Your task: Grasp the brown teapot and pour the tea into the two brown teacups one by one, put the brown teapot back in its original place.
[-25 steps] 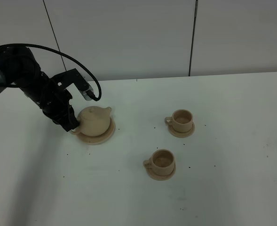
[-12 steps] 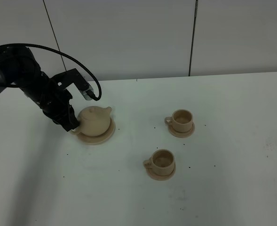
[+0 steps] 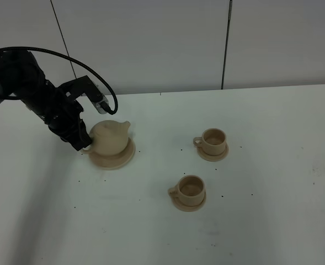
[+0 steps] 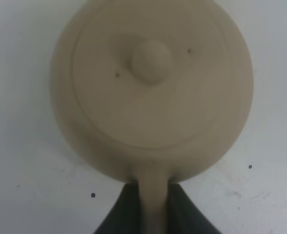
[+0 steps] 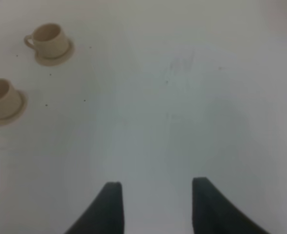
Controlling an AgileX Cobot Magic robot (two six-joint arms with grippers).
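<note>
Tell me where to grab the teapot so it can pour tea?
By its loop handle, coming from the side opposite the spout. The brown teapot body looks round and too wide to pinch, while the handle is thin. The left gripper is shut on it there.

On the white desk [image 3: 272,143], the left pincer [image 3: 84,144] clamps the brown teapot [image 3: 111,138] at its handle. The pot leans slightly over its wide saucer [image 3: 118,160]. To the right, well apart, the far teacup [image 3: 213,139] and the near teacup [image 3: 190,187] stand upright, handles pointing left.
</note>
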